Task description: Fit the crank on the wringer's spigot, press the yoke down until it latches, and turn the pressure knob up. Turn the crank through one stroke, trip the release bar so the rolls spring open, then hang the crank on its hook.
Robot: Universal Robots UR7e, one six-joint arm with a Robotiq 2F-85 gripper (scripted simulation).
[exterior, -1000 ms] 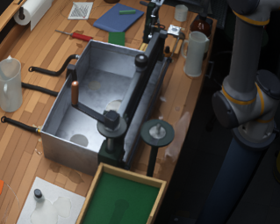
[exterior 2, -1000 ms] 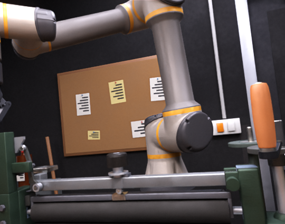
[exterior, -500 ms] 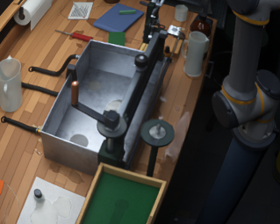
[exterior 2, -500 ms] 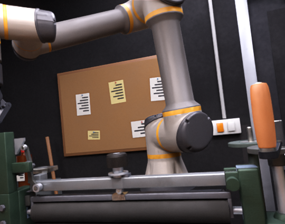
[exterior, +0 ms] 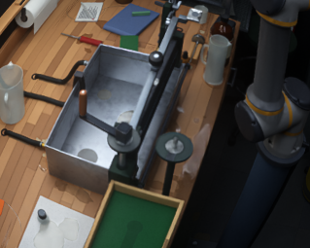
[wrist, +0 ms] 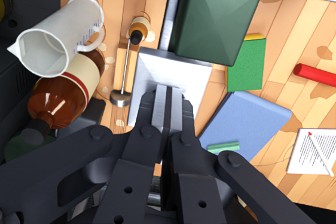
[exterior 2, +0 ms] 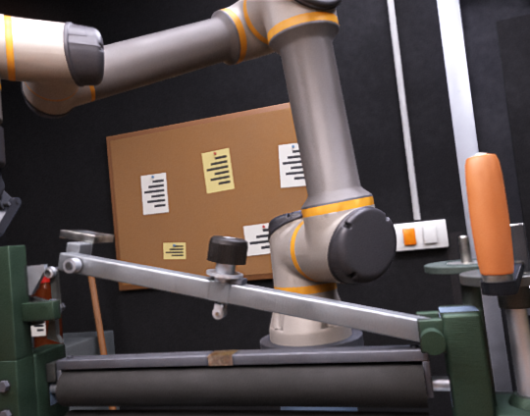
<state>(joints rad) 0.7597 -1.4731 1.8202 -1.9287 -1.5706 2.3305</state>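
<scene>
The release bar (wrist: pixel 172 75), a flat steel plate at the far end of the wringer, is partly hidden under my fingers. The yoke (exterior 2: pixel 242 292) is a steel bar that slopes up from its hinge on the near green post to its free end at the far post, standing clear above the dark rolls (exterior 2: pixel 240 385). The black pressure knob (exterior 2: pixel 226 250) sits on the yoke's middle. The crank (exterior: pixel 98 119) sits on the spigot at the near end, its orange handle (exterior 2: pixel 489 216) upright. My gripper (wrist: pixel 167 97) is closed and empty, over the release bar.
The green far post (wrist: pixel 213 16) stands right by my fingers. A white jug (wrist: pixel 56 39), a brown bottle (wrist: pixel 64 94) and a small mallet (wrist: pixel 125 67) crowd one side; a green sponge (wrist: pixel 246 64), blue pad (wrist: pixel 245 121) and red-handled tool (wrist: pixel 315 75) lie on the other. The steel tub (exterior: pixel 103 115) adjoins the wringer.
</scene>
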